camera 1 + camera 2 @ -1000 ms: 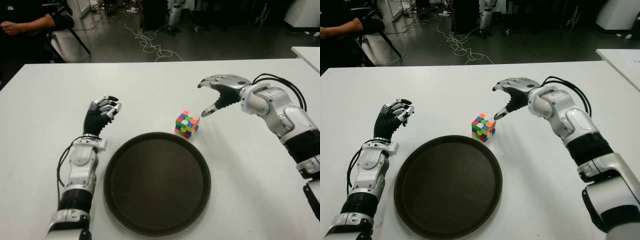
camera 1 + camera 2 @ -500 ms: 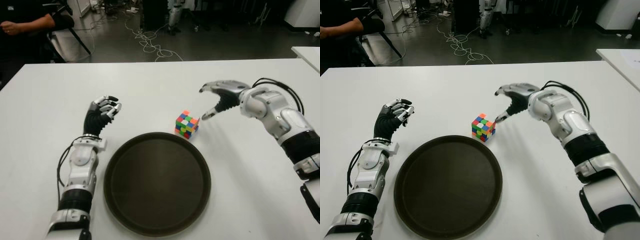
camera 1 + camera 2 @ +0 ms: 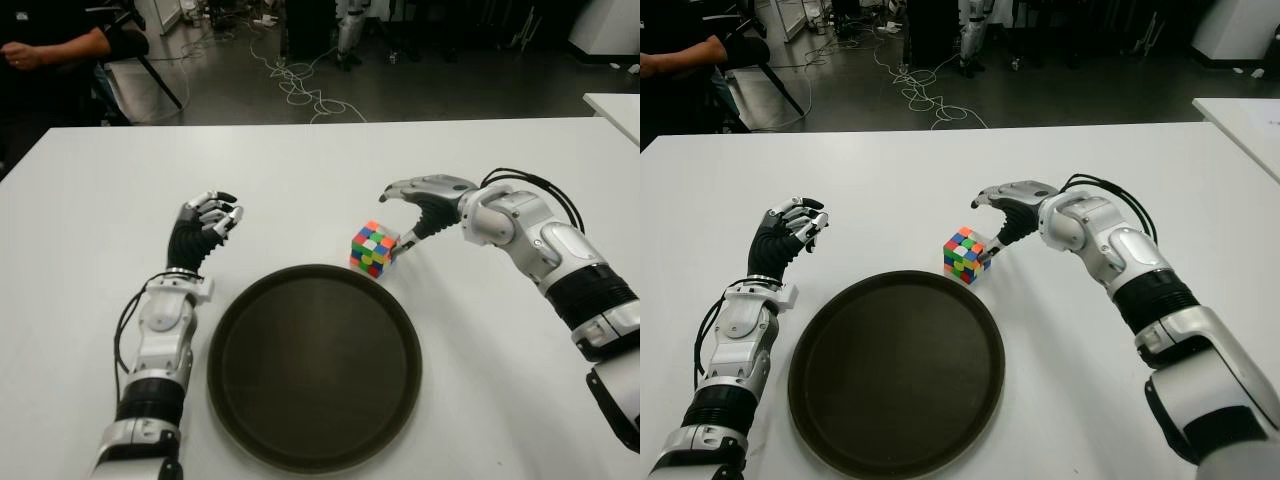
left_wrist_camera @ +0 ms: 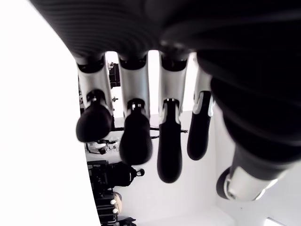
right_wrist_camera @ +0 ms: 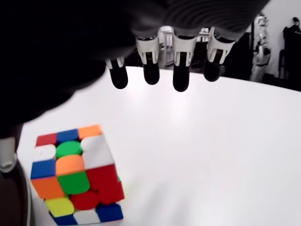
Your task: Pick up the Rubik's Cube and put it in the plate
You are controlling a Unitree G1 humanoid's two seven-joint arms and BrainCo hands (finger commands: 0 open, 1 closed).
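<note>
The Rubik's Cube [image 3: 374,248] stands on the white table [image 3: 300,180], just beyond the far right rim of the dark round plate [image 3: 314,366]. My right hand [image 3: 410,212] hovers right beside and slightly above the cube, fingers spread over it and the thumb tip down at its right side. In the right wrist view the cube [image 5: 75,176] lies below the open fingers [image 5: 180,77], apart from them. My left hand [image 3: 205,225] shows left of the plate, fingers loosely curled and holding nothing.
A person sits at the far left beyond the table [image 3: 50,45]. Cables lie on the dark floor [image 3: 300,85] behind the table. A second white table [image 3: 615,110] shows at the right edge.
My right hand has moved left and down toward the cube, its thumb now at the cube's right side. The cube, plate and left hand have not moved.
</note>
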